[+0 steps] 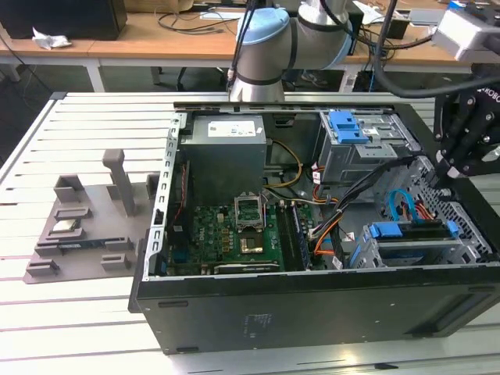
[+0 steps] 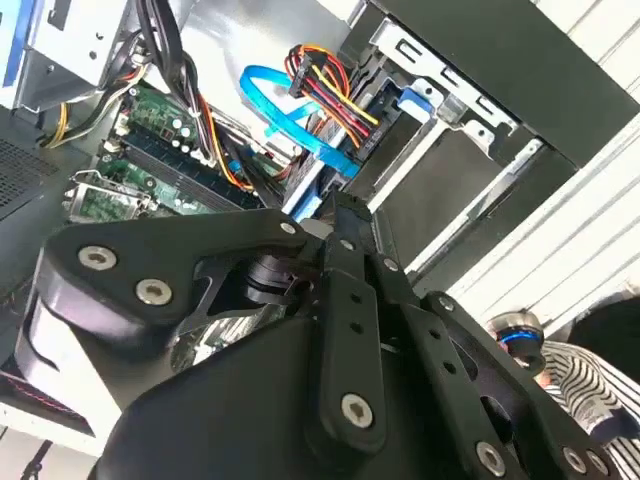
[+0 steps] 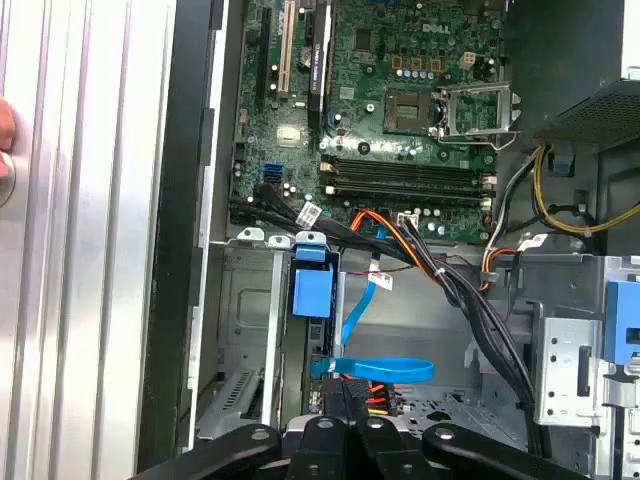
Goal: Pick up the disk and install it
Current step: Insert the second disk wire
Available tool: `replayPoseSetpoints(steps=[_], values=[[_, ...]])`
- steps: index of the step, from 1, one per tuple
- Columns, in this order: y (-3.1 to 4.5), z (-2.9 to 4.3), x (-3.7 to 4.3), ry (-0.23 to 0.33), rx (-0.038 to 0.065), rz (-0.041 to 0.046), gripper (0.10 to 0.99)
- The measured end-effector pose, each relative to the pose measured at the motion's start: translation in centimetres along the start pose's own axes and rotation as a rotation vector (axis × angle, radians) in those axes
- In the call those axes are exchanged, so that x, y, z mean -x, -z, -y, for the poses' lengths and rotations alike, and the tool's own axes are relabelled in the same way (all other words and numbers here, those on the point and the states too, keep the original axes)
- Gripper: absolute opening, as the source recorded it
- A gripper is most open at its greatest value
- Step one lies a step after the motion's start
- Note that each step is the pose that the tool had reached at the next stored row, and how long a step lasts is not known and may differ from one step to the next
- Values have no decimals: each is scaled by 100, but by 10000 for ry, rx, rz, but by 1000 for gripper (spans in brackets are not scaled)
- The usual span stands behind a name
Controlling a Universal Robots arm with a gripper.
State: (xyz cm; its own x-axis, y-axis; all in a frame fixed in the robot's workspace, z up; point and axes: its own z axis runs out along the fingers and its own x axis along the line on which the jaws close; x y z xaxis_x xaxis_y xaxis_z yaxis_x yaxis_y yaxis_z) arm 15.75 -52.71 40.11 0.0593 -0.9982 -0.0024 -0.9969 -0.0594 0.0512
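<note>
Already inside case (image 1: 273, 312), disk (image 1: 414, 250) in exterior view, first wrist view adds fingers (image 3: 335, 405) pressed together near blue cable (image 3: 385, 370)

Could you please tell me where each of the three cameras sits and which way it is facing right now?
Exterior view: off the arm, looking down into the open computer case; the arm and gripper show.
First wrist view: on the arm, looking down at the motherboard; gripper linkage at the edge.
Second wrist view: on the arm, past the gripper toward the drive bay.
All three share the blue cable.
</note>
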Motion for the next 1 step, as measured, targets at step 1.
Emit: replayPoseSetpoints(steps=[1], values=[[16, -1, 0, 0, 0, -1, 106]])
